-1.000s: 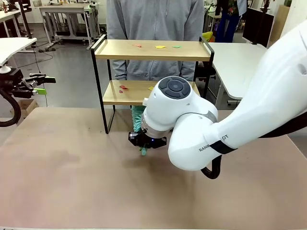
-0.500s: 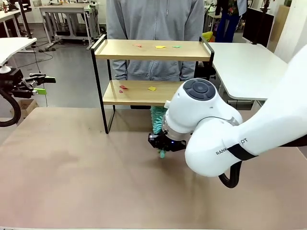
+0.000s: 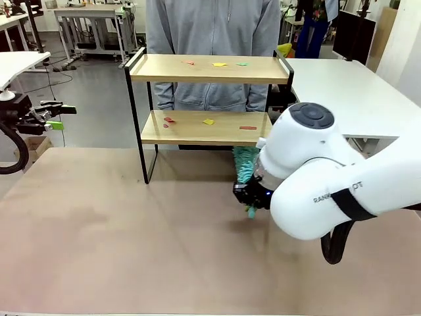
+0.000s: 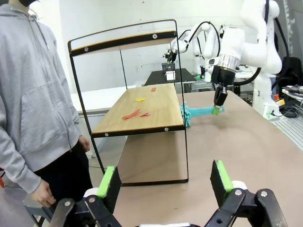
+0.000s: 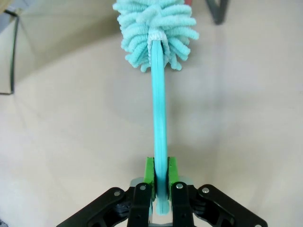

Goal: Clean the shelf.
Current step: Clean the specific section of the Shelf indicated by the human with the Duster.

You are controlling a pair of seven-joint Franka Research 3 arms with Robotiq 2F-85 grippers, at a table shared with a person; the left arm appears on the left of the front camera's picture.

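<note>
shelf (image 3: 171,68): stood on the far half of the brown table (image 3: 99,250), two light wooden boards in a thin black frame, with the person just behind it.
top board: carried three small scraps, a red one (image 3: 189,63), a yellow one (image 3: 219,64) and a green one (image 3: 242,64).
lower board: carried a red scrap (image 3: 169,120) near its left end, a yellow scrap (image 3: 208,122) near the middle and a flat red strip (image 3: 248,128) toward the right.
right gripper (image 3: 250,195): hung low over the table in front of the shelf's right half, fingers pinched tight on the handle end of a turquoise duster (image 5: 160,118).
duster: its fluffy head (image 3: 245,161) pointed toward the shelf, just below the front edge of the lower board; in the left wrist view the head sat right at that board's corner post, and whether it touched could not be told.
left gripper (image 4: 164,179): was well apart from the shelf, off the table's left side, green pads spread wide with nothing between them.
person (image 3: 210,33): wore a grey hooded top, one hand (image 4: 45,194) hanging down at the side.
</note>
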